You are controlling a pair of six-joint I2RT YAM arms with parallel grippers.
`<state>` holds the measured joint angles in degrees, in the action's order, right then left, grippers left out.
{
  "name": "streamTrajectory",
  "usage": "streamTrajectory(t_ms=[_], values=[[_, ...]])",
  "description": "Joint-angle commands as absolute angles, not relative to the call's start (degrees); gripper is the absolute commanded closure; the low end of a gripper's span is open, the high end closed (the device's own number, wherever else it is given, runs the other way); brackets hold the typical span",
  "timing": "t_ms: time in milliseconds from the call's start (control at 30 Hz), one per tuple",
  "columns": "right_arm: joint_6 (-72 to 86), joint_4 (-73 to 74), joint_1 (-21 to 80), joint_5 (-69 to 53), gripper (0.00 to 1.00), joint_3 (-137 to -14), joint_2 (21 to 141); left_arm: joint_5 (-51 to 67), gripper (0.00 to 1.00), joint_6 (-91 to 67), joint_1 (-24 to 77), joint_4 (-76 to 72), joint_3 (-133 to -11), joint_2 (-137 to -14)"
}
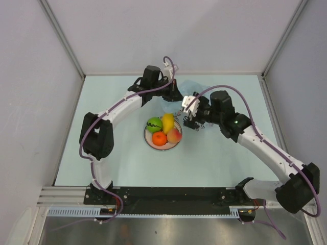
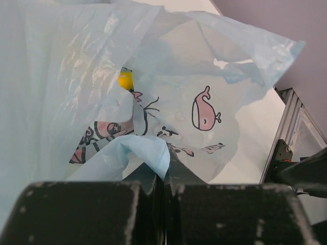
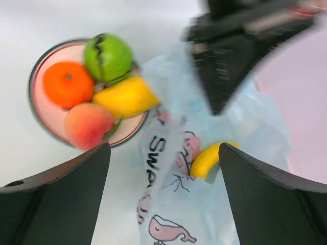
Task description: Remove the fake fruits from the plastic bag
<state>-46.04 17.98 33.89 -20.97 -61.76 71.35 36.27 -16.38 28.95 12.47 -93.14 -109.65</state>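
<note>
The light-blue plastic bag [image 1: 176,99] lies at the back of the table, beyond a plate. My left gripper [image 1: 172,91] is shut on a fold of the bag [image 2: 148,150] and holds it up. A yellow banana [image 3: 208,159] sits inside the bag [image 3: 204,204], and a bit of it shows in the left wrist view [image 2: 125,79]. The green fruit [image 1: 154,124], a yellow fruit [image 1: 168,121], the orange [image 1: 159,138] and the peach [image 1: 174,135] lie on the plate. My right gripper [image 1: 190,121] is open and empty above the bag [image 3: 163,204], right of the plate.
The round white plate [image 1: 148,141] with a dark rim [image 3: 32,81] stands mid-table, in front of the bag. Grey walls enclose the table on three sides. The left gripper's dark body [image 3: 230,56] hangs over the bag's left side.
</note>
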Motion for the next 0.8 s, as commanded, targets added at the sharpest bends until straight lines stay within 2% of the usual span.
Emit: streamTrajectory(t_ms=[0,133,200,333,433,533,667,767], values=[[-26.47,9.96,28.24,-14.43,0.17,-62.67,72.41,37.53,1.0,-16.97,28.65,11.07,-95.71,-111.0],[-22.77,6.42,25.75,-14.24,0.37,-62.67,77.68,37.71,1.0,-15.73,28.65,12.48,-94.31,-108.99],[-22.33,4.84,25.49,-13.71,0.44,-62.75,81.72,38.23,1.0,-15.38,28.65,12.74,-93.52,-108.28],[-22.24,2.12,25.23,-10.3,0.51,-62.93,88.49,38.93,1.0,-15.12,28.65,13.1,-92.81,-106.35],[-19.88,-1.39,24.18,-4.41,0.52,-62.58,93.68,40.25,1.0,-14.33,28.56,13.62,-92.38,-105.21],[-20.12,-0.89,21.19,-2.02,0.53,-61.35,93.96,40.96,1.0,-12.22,28.57,14.68,-90.18,-103.1],[-21.62,8.06,16.71,-4.65,0.5,-59.16,89.84,41.05,0.99,-6.09,28.91,15.47,-84.91,-98.8],[-21.36,8.01,16.35,-5.18,0.46,-53.28,82.81,38.42,1.0,0.58,30.32,18.36,-81.75,-96.68]])
